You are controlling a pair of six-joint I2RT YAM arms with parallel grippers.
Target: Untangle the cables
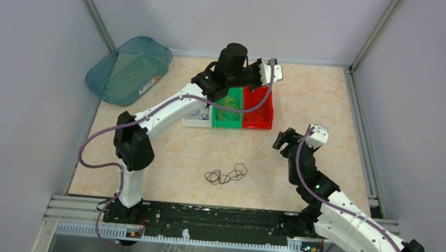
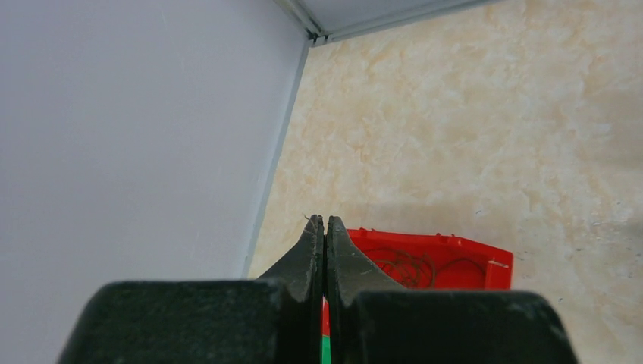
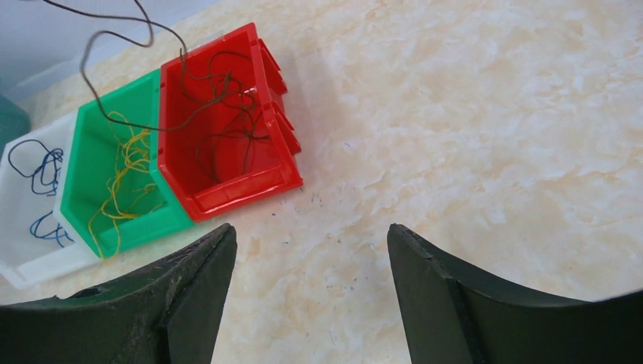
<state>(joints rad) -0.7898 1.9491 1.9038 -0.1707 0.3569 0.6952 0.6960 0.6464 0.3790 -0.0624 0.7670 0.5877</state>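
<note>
Altogether three small bins stand in a touching row at the far middle of the table [image 1: 331, 98], with one teal tub [image 1: 130, 70] off at the far left corner, tilted against the wall [image 1: 27, 56]. Leftmost of the row, the white bin [image 3: 42, 264] holds blue cables [image 3: 51, 161]. Next to it, the green bin [image 3: 87, 144] holds yellow cables [image 3: 125, 171]. At the right end, the red bin [image 3: 243, 189] holds dark cables [image 3: 227, 129].

One dark strand [image 3: 95, 34] loops up out of the red bin into the air. The left gripper [image 2: 324, 231] hangs over that bin with its jaws pressed flat together, a hair of wire showing at their tip.

One loose tangle of dark cables [image 1: 225, 175] lies on the table near the front, between the two arms and well apart from the bins.

The right gripper [image 3: 309, 231] hovers right of the bins with its jaws spread wide, holding and touching nothing.

The tabletop is pale, marbled beige, closed in by plain grey-white walls with metal strips along the edges.
</note>
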